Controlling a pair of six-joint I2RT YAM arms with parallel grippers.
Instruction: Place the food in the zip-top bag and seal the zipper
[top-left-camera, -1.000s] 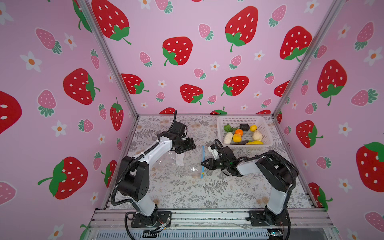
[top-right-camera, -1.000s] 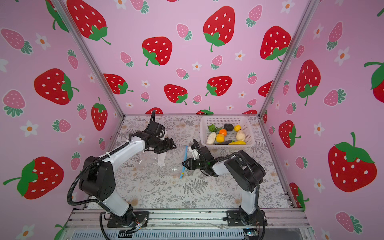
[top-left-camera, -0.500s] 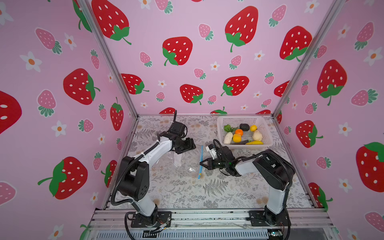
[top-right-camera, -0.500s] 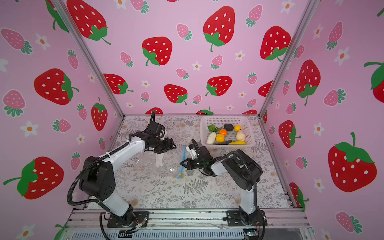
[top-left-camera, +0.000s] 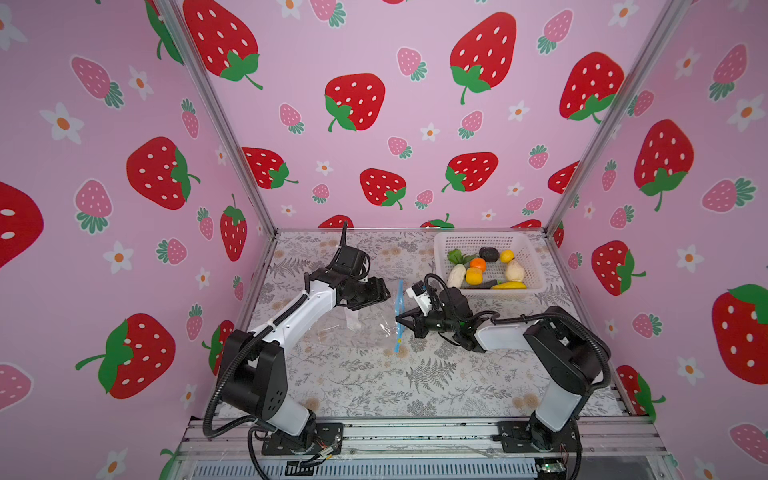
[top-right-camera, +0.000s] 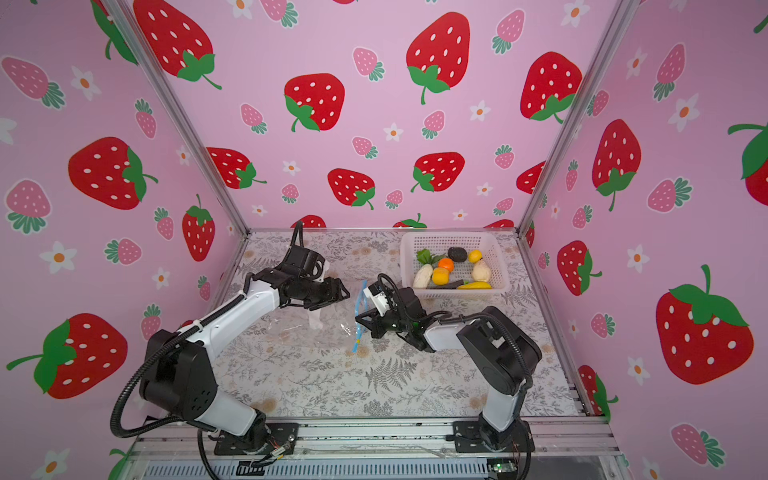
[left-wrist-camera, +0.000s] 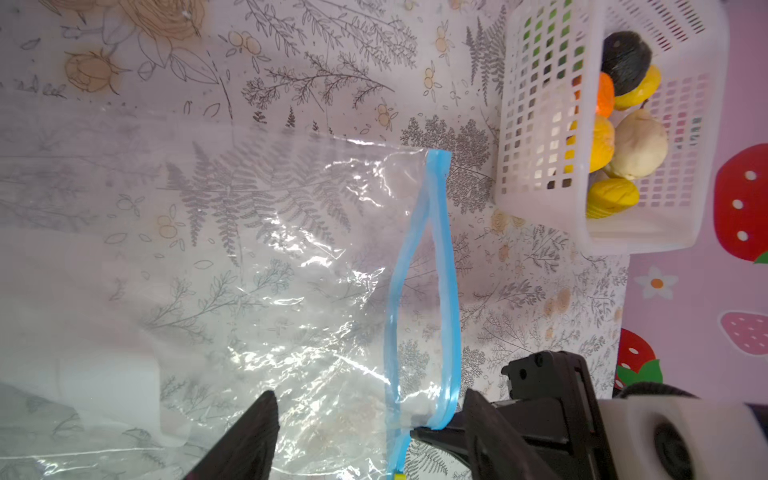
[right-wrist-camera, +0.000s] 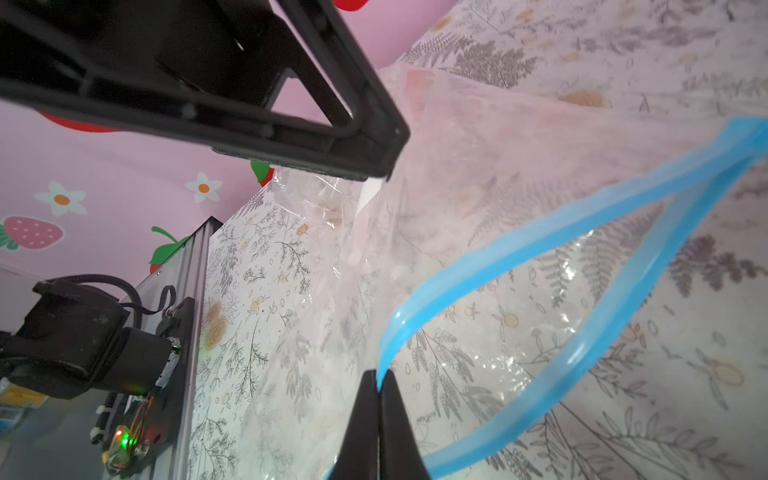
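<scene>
**Status: bag being opened, nothing loaded yet**

- Nearest: zip-top bag (top-left-camera: 357, 328) lies mid-table (top-left-camera: 415, 395), between the two arms, mouth lifted toward the right arm.
- Right gripper (right-wrist-camera: 378, 382) is clamped tight on one lip of the zipper (left-wrist-camera: 451, 266), near the end with the yellow-tipped slider (left-wrist-camera: 400, 475). The two blue lips bow apart in both wrist views, so the mouth is partly open. It's a narrow slit, not a wide opening.
- Left gripper (top-left-camera: 380, 297) has its jaws spread wide over the bag body, just behind the mouth, and is holding nothing. Its tips are clear of the plastic.
- Bag interior looks empty; only the tablecloth print and a white patch show in it.
- Farther back, right side: white basket (top-left-camera: 478, 237) holds all the food: radish (top-left-camera: 456, 275), peach (top-left-camera: 474, 276), orange (top-left-camera: 478, 263), avocado (top-left-camera: 488, 253), lemon (top-left-camera: 507, 256), garlic (top-left-camera: 515, 271), banana (top-left-camera: 509, 285). None is out of the basket.

My read is an early stage. Done: one lip gripped and the mouth started. Left: widen the mouth and hold it, move every item across, then run the slider along to seal.
</scene>
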